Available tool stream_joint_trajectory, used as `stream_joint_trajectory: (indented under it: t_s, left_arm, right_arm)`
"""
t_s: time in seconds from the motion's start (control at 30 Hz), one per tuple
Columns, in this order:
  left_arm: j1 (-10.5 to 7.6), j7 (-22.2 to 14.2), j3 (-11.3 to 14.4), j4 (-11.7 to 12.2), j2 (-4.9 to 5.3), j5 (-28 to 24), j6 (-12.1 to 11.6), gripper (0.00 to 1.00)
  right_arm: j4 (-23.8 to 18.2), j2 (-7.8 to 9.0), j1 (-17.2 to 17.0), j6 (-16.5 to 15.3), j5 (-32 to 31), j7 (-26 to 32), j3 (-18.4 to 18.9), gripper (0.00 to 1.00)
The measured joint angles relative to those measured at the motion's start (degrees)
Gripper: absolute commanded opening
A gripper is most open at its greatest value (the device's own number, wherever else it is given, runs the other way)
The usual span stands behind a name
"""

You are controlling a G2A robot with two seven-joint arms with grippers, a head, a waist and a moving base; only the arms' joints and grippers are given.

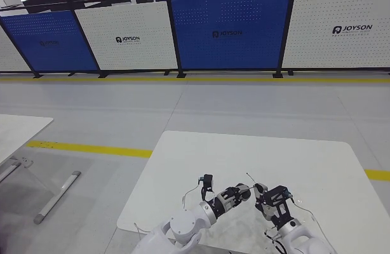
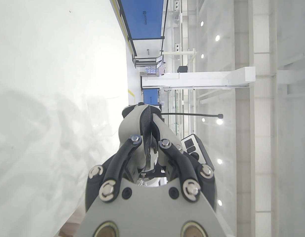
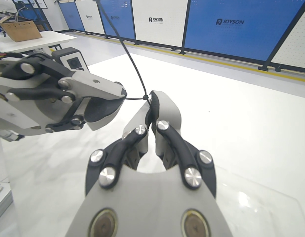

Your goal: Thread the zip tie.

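Blue and white pegboard panels (image 1: 201, 38) fence the far side, past a pale grey floor (image 1: 119, 108) striped with yellow lines (image 1: 87, 148). A white surface (image 1: 258, 159) stands near, with another white table (image 1: 11, 130) off to the left.

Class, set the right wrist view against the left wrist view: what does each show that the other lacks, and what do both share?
Right wrist view: the right gripper shut on the black plastic zip tie, and a brown cardboard box. Left wrist view: round ceiling lights. Both: the left gripper, also shut on the tie, the tie's long strap with its blocky end, the white table and blue fence panels.
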Motion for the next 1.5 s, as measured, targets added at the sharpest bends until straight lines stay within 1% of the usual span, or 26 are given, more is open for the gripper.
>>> stream_joint_trajectory:
  t_s: [0.3, 0.33, 0.37, 0.4, 0.43, 0.6, 0.63, 0.7, 0.77, 0.87, 1.0, 1.07, 1.1, 1.13, 1.17, 1.2, 1.23, 1.5]
  left_arm:
    - [0.23, 0.28, 0.18, -0.49, -0.05, 0.06, -0.94, 0.0]
    - [0.28, 0.33, 0.18, -0.54, -0.06, 0.05, -1.17, 0.0]
    - [0.31, 0.39, 0.17, -0.55, -0.06, 0.07, -1.3, 0.0]
    - [0.33, 0.47, 0.17, -0.55, -0.06, 0.17, -1.38, 0.0]
    - [0.35, 0.62, 0.16, -0.53, -0.06, 0.3, -1.38, 0.0]
    - [0.31, 1.09, 0.24, -0.32, -0.09, 0.7, -1.29, 0.0]
    - [0.3, 1.15, 0.28, -0.27, -0.1, 0.76, -1.29, 0.0]
    - [0.25, 1.21, 0.33, -0.17, -0.12, 0.76, -1.19, 0.0]
    - [0.17, 1.31, 0.39, -0.05, -0.15, 0.75, -1.09, 0.0]
    - [0.09, 1.46, 0.54, 0.07, -0.19, 0.89, -1.05, 0.0]
    - [0.24, 1.49, 0.8, 0.02, -0.21, 1.37, -1.2, 0.0]
    - [0.37, 1.43, 0.85, -0.05, -0.19, 1.54, -1.26, 0.0]
    - [0.44, 1.4, 0.86, -0.09, -0.18, 1.62, -1.28, 0.0]
    - [0.51, 1.37, 0.86, -0.15, -0.17, 1.72, -1.31, 0.0]
    - [0.55, 1.36, 0.85, -0.19, -0.16, 1.79, -1.32, 0.0]
    - [0.58, 1.36, 0.83, -0.23, -0.15, 1.84, -1.33, 0.0]
    - [0.62, 1.38, 0.81, -0.28, -0.14, 1.91, -1.35, 0.0]
    - [0.69, 1.33, 0.75, -0.47, -0.15, 1.5, -1.3, 0.0]
  right_arm:
    - [0.62, 0.04, 0.3, -0.54, 0.49, 0.41, 0.01, 0.0]
    - [0.75, 0.04, 0.33, -0.55, 0.6, 0.5, 0.04, 0.11]
    - [0.84, 0.05, 0.35, -0.58, 0.66, 0.6, 0.06, 0.3]
    - [0.92, 0.06, 0.35, -0.63, 0.73, 0.72, 0.09, 0.44]
    - [0.98, 0.08, 0.31, -0.7, 0.9, 0.8, 0.17, 0.47]
    - [0.8, 0.22, -0.36, -0.98, 1.3, 0.47, 0.7, 0.45]
    - [0.75, 0.24, -0.48, -0.94, 1.32, 0.45, 0.78, 0.42]
    - [0.68, 0.27, -0.62, -0.86, 1.37, 0.42, 0.89, 0.41]
    - [0.5, 0.3, -0.82, -0.76, 1.38, 0.37, 0.99, 0.37]
    - [0.11, 0.35, -1.13, -0.56, 1.18, 0.31, 1.12, 0.35]
    - [-0.55, 0.43, -1.47, -0.24, 1.05, 0.12, 1.42, 0.26]
    - [-0.74, 0.45, -1.55, -0.01, 0.91, 0.12, 1.49, 0.24]
    - [-0.83, 0.46, -1.57, 0.07, 0.85, 0.14, 1.5, 0.21]
    - [-0.92, 0.46, -1.6, 0.15, 0.79, 0.16, 1.5, 0.13]
    - [-0.99, 0.47, -1.62, 0.19, 0.76, 0.17, 1.5, 0.11]
    - [-1.07, 0.48, -1.65, 0.21, 0.72, 0.17, 1.5, 0.02]
    - [-1.17, 0.49, -1.71, 0.24, 0.64, 0.16, 1.5, 0.0]
    - [-1.42, 0.53, -2.07, 0.51, 0.51, 0.16, 1.46, 0.0]
